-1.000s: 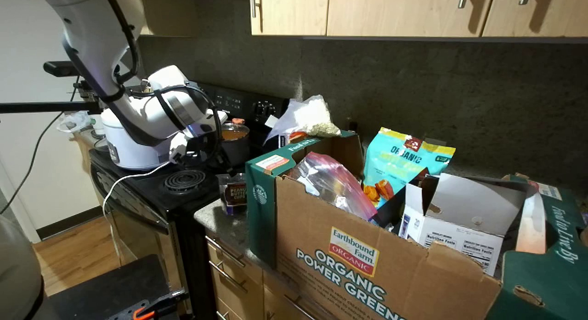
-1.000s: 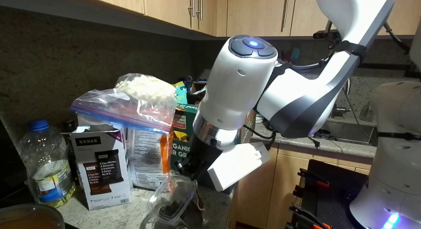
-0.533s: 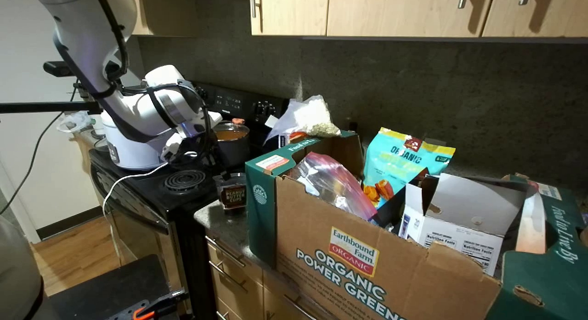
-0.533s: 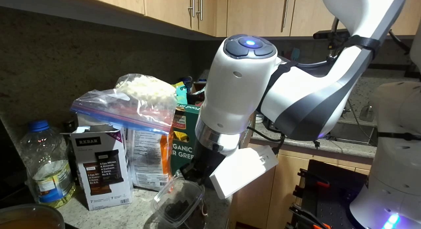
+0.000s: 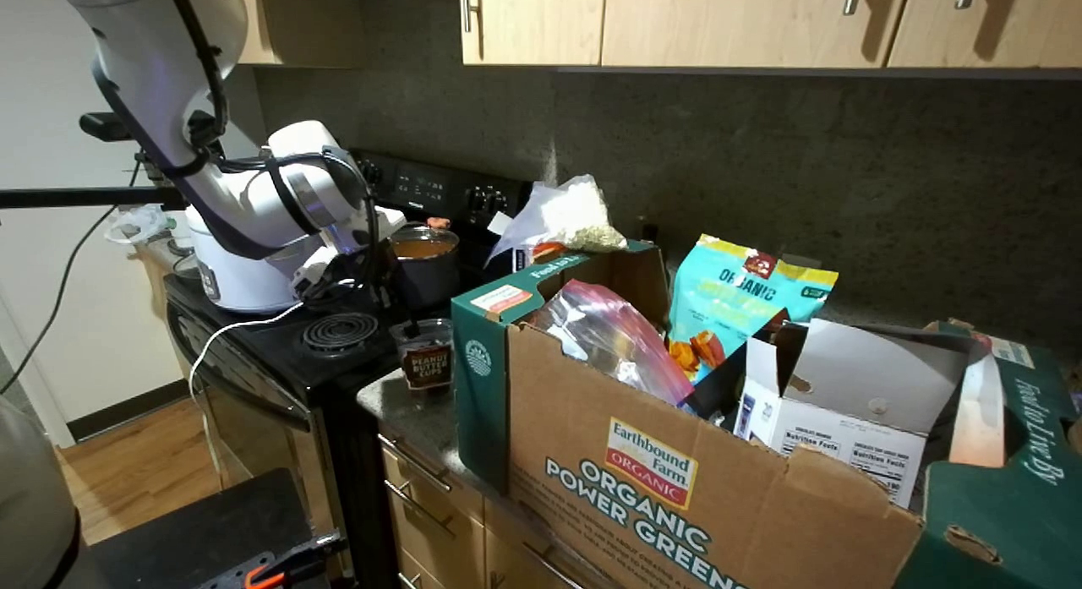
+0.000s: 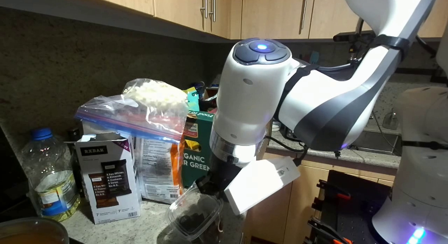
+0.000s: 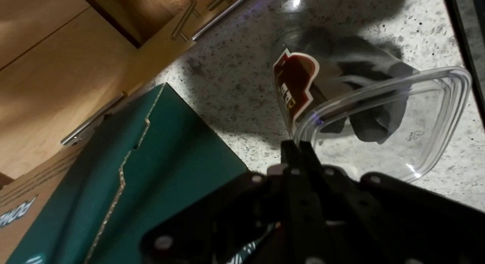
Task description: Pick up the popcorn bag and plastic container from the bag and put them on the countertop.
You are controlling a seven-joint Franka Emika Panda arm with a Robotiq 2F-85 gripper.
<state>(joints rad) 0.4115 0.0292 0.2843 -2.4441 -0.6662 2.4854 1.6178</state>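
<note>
**Wrist view: countertop (image 7: 235,78) below, plastic container (image 7: 420,120) gripped by its rim**

In an exterior view the countertop, grey and speckled, runs above wooden drawers (image 5: 461,504) and meets a black stove (image 5: 363,365). On it stands the cardboard box (image 5: 735,479), brown with green ends and lettered "Organic Power Greens"; a teal pouch (image 5: 744,293), a clear zip bag (image 5: 613,344) and a white carton (image 5: 845,441) rise from it. The popcorn bag (image 6: 154,100) lies outside the box, across the top of an upright orange-and-white pouch (image 6: 159,170) and just above an RXBAR carton (image 6: 108,188); whether it also touches the box cannot be told. The plastic container, clear, with dark contents and a "Peanut Butter Cups" label, tilts over the countertop just beside the box's green end; whether its base touches down cannot be told. The gripper (image 7: 298,144) is closed, pinching that container's rim at one corner.
</note>
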